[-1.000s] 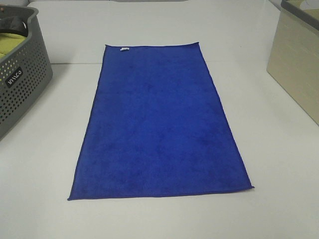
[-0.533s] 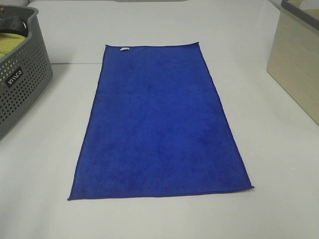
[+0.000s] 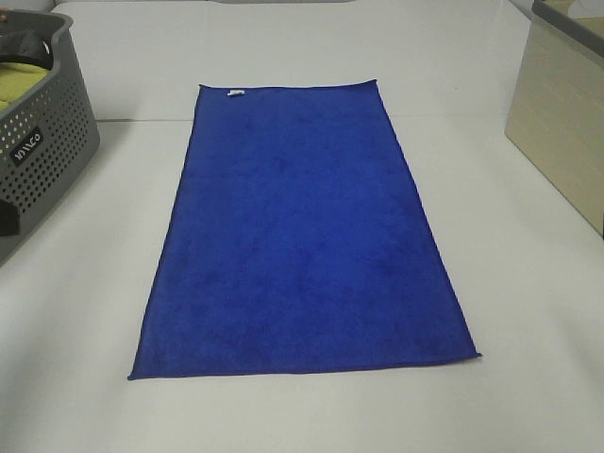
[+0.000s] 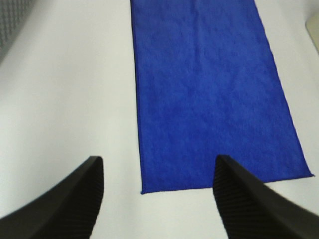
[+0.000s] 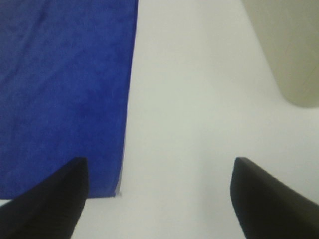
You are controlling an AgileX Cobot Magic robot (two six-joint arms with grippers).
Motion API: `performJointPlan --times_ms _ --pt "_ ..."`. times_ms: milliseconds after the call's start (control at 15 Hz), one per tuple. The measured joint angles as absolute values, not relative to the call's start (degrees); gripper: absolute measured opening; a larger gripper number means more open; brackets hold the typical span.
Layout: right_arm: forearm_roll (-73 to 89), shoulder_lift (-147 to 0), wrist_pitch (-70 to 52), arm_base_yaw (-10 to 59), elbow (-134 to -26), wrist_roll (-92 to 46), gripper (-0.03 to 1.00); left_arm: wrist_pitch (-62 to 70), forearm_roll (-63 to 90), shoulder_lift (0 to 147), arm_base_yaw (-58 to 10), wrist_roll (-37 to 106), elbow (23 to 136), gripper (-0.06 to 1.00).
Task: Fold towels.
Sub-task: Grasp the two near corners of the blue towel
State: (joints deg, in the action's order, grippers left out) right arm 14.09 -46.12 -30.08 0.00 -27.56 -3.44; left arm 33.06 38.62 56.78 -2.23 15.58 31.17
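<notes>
We see the royal-blue, soft microfibre rectangular towel (image 3: 302, 236) lying spread flat and unfolded in the middle of the white desk (image 3: 528, 311), its long sides running away from us and its small white tag (image 3: 234, 92) at the far short edge, near the far left corner. All four corners lie flat on the desk, and nothing rests on the towel. To the left, well apart from it, stands a grey perforated plastic basket (image 3: 47, 160) with a yellow-green cloth (image 3: 19, 85) inside. To the right, also well apart, stands a beige rectangular box (image 3: 566, 123). In the left wrist view we find the left claw (image 4: 158, 169) spread wide and empty above the desk, with the towel's near left corner showing between its black ribbed fingers (image 4: 75, 199). In the right wrist view the right claw (image 5: 160, 169) is likewise spread wide and pinching nothing, with the towel's near right corner just beside one of its fingers (image 5: 55, 194) and the beige box beyond the other.
</notes>
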Motion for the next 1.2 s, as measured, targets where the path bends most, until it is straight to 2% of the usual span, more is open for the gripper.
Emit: performJointPlan --times_ms 133,400,600,933,1200 --pt "15.2 -55.7 -31.5 0.0 -29.7 -3.4 0.76 32.9 47.2 66.6 -2.2 22.5 31.2 0.69" --pt "15.5 -74.8 -41.3 0.0 -40.5 -3.6 0.76 32.8 59.1 81.0 -2.2 33.9 31.2 0.69" --pt "18.0 -86.1 -43.0 -0.2 -44.2 -5.7 0.76 32.7 68.7 88.9 -2.2 42.6 31.3 0.69" --pt "35.1 -97.5 -43.6 -1.5 -44.9 -22.5 0.76 32.8 81.1 98.4 -2.2 56.7 31.4 0.69" --pt "47.6 -103.3 -46.6 -10.0 -45.6 -35.6 0.76 33.2 83.9 104.1 -2.2 61.6 31.5 0.69"
